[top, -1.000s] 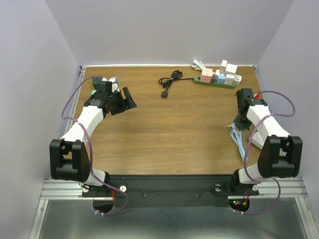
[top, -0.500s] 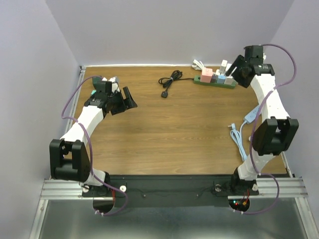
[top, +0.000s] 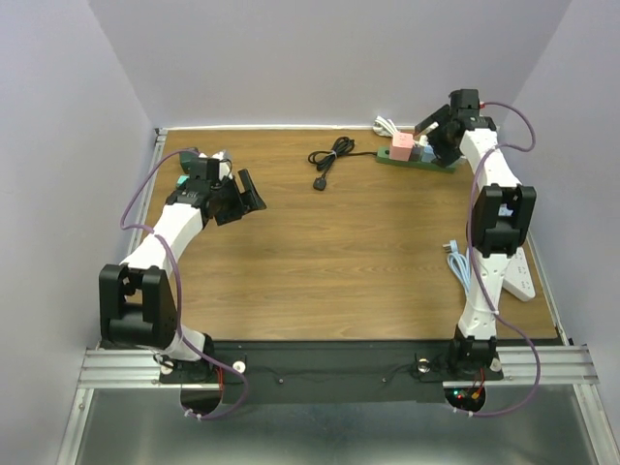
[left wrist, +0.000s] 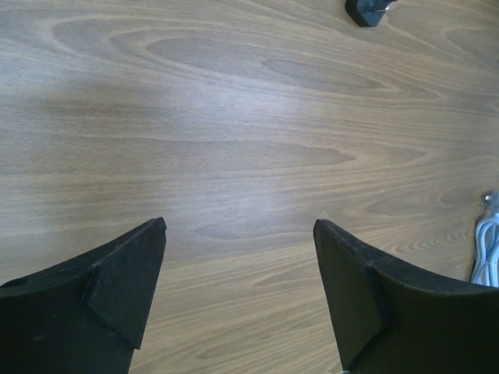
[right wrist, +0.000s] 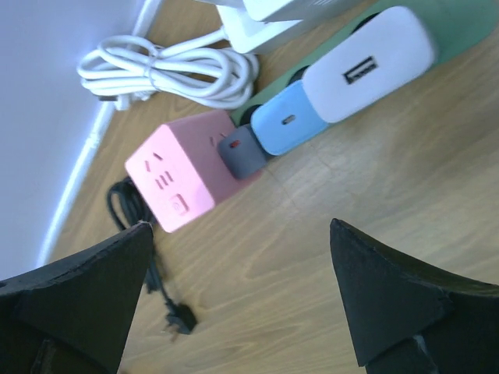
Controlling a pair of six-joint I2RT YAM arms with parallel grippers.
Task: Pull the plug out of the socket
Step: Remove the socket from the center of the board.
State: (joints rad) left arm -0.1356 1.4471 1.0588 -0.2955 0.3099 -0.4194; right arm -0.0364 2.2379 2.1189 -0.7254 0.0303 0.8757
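Clearly we've pulled nothing yet: our right gripper (right wrist: pixel 240 234) hangs spread wide over the power strip (right wrist: pixel 466 29), plugs (right wrist: pixel 284 125) all seated.

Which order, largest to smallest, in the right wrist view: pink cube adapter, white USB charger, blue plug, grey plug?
1. pink cube adapter
2. white USB charger, close behind; the charger sits nearer the camera, so this is unsure
3. blue plug
4. grey plug
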